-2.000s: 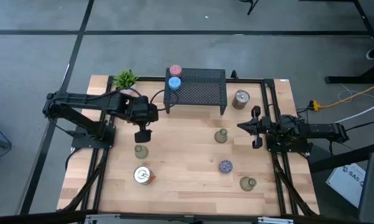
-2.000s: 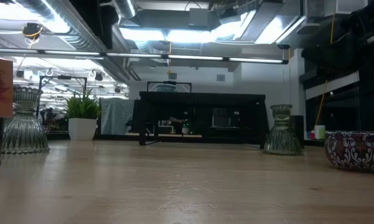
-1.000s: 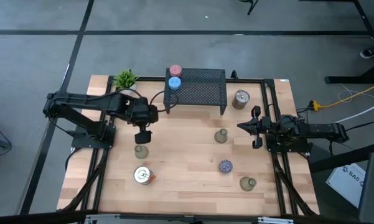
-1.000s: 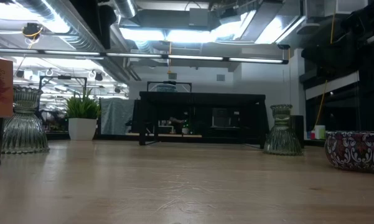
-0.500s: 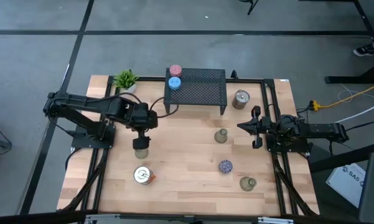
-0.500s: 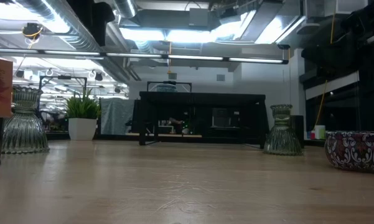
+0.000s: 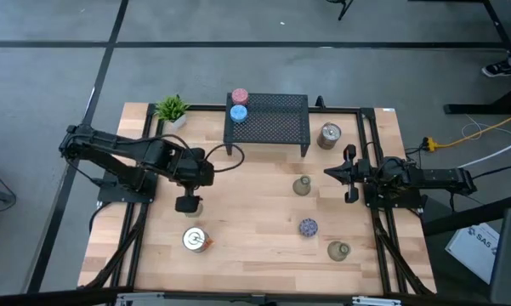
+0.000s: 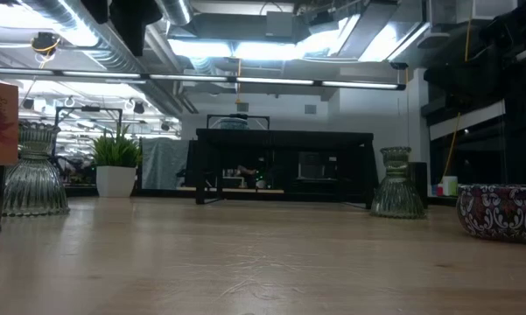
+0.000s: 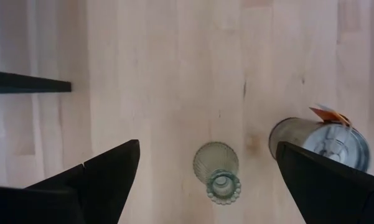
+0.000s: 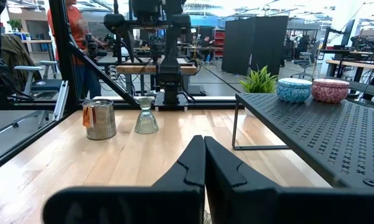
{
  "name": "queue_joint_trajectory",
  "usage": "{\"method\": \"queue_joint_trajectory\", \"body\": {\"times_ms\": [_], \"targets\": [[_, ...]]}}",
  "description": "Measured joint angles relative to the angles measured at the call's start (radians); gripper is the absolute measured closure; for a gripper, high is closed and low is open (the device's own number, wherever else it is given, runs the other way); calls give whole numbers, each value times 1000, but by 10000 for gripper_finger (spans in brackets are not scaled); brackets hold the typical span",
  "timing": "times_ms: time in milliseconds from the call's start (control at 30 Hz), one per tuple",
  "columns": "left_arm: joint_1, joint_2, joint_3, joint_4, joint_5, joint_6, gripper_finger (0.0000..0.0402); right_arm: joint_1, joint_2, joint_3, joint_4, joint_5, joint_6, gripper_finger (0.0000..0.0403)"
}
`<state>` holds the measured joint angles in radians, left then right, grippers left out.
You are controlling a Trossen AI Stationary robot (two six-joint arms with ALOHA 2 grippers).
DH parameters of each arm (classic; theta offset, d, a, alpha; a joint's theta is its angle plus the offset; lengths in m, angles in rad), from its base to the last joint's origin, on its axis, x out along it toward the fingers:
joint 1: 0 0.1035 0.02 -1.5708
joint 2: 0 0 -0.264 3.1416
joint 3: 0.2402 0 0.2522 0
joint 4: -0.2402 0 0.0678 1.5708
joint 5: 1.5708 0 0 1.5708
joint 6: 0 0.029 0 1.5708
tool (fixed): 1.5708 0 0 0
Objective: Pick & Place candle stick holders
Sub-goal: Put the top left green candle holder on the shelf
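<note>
Ribbed olive-grey glass holder [image 9: 217,172] stands upright between the spread fingers [image 9: 96,180] — silver holder [image 9: 320,140] just beside.

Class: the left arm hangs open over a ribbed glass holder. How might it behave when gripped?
The glass holder looks rigid, probably fragile. Its smooth ribbed surface may slip. Its narrow neck above a flared base suggests tipping if the open left end effector nudges it off-centre.
</note>
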<state>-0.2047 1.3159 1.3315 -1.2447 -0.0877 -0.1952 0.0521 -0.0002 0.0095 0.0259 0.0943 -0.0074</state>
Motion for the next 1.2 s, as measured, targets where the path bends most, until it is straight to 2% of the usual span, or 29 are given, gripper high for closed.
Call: {"method": "queue_joint_trajectory", "body": {"times_ms": [200,500,1200], "targets": [[-44,0,0,0,39,34,27,0,0,0,0,0,0,402],[-129,0,0,21,41,34,27,0,0,0,0,0,0,402],[-194,48,0,60,40,34,27,0,0,0,0,0,0,402]]}}
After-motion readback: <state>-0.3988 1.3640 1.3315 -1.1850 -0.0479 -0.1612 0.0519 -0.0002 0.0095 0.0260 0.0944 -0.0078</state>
